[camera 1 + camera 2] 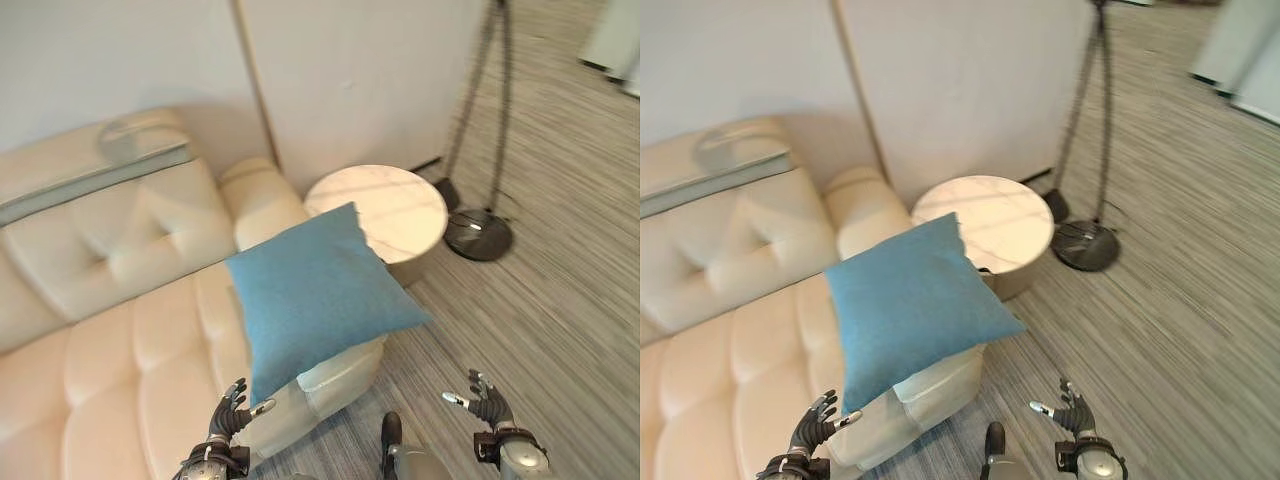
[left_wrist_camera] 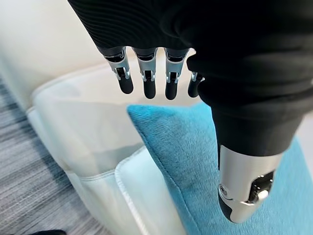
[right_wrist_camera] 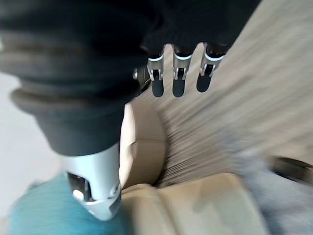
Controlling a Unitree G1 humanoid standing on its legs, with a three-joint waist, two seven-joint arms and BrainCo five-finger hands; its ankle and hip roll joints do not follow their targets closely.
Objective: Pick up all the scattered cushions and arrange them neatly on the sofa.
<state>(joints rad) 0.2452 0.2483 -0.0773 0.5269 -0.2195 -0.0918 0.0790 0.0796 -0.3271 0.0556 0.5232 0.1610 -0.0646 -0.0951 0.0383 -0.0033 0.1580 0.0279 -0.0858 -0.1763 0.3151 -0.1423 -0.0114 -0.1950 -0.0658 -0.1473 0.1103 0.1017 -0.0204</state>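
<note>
Cushion: blue, lies tilted on sofa armrest, corner overhanging twd 4 o'clock.
L hand: fingers spread, empty, just below cushion's 7 o'clock corner.
R hand: spread, empty, over floor.
Risk: overhang may let the cushion slide off onto floor.

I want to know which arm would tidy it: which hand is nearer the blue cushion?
Left. The left hand hovers open by the blue cushion's lower corner over the sofa arm. The right hand is open over the floor, well clear of it.
</note>
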